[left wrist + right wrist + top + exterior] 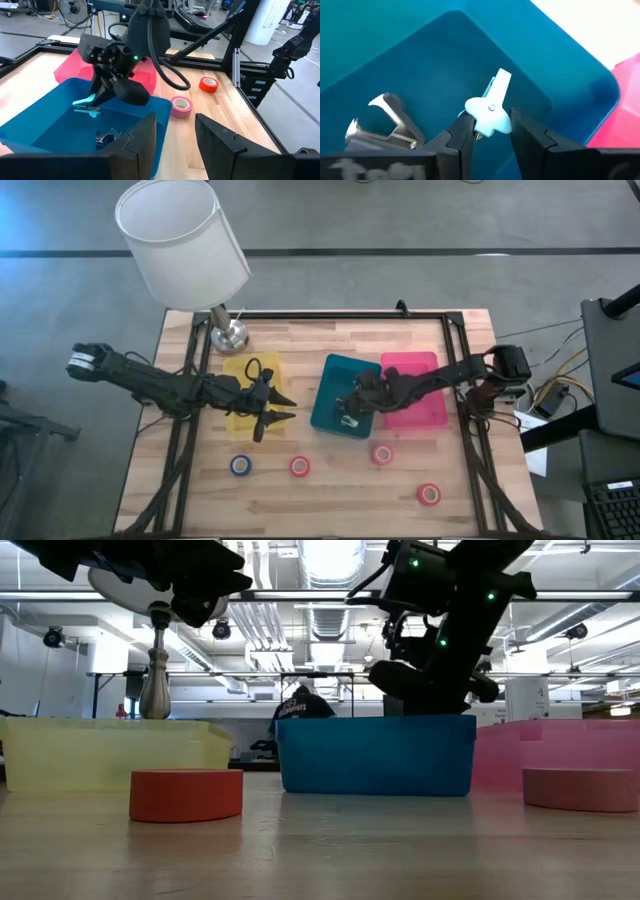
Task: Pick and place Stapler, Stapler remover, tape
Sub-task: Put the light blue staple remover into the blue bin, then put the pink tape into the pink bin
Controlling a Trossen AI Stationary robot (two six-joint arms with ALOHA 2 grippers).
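Note:
My right gripper hangs over the blue tray, shut on a light blue stapler remover. A second, metal-jawed stapler remover lies on the blue tray's floor. My left gripper stands open with nothing between its fingers, above the right edge of the yellow tray. Tape rolls lie flat on the table toward its near edge: blue, red, pink and red. I see no stapler in the yellow tray. My right gripper pinches the light blue stapler remover by its wide handle end between the two fingers. The fingers slant down from the table's right side. The remover's narrow end sticks out beyond the fingertips, and it hangs inside the blue tray, clear of the floor.
A pink tray stands right of the blue one. A lamp with a white shade and metal base stands at the far left. A black frame borders the table.

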